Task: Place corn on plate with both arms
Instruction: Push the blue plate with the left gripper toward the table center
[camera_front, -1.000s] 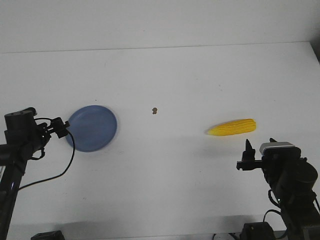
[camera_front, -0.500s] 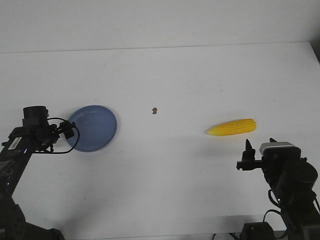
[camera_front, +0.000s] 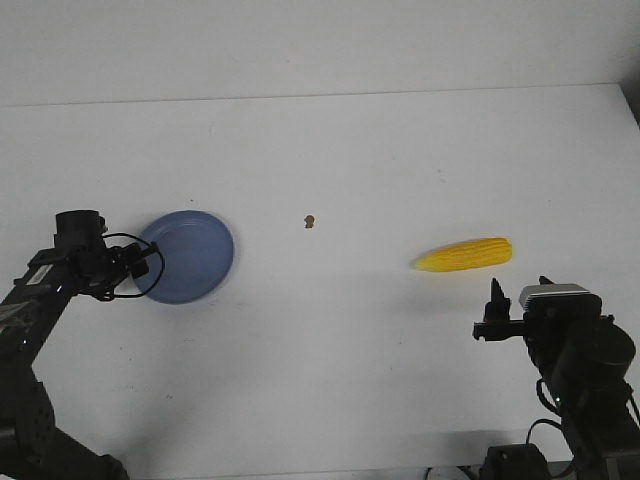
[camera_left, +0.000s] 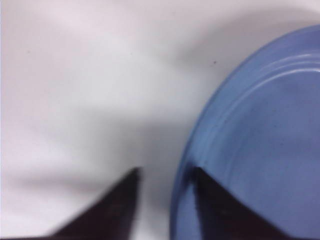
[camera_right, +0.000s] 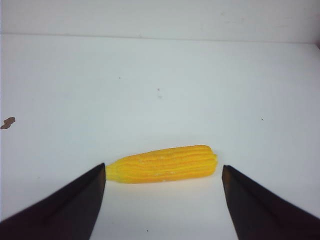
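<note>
the right gripper (camera_right: 162, 182) is spread wide, its two dark fingers (camera_right: 70, 205) well apart with nothing between them but bare table. the corn (camera_right: 162, 164) lies on its side just beyond the fingertips, crosswise to them, and spans most of the gap; it touches neither finger. in the front view the corn (camera_front: 465, 254) rests on the white table (camera_front: 330, 350) on the robot's right, pointed end toward the middle, and the right gripper (camera_front: 494, 305) sits just on the near side of it, apart from it.

the left gripper (camera_left: 162, 180) is parted only a little — a narrow gap shows between its tips. one tip lies over the rim of the plate (camera_left: 260, 145), the other over the table beside it; the view is blurred, so actual contact with the rim cannot be told. from the front, the left gripper (camera_front: 150, 266) is at the plate's (camera_front: 195, 255) left edge.

the plate holds nothing, and the corn is well apart from it. a small brown speck (camera_front: 310, 221) lies on the table between them.
</note>
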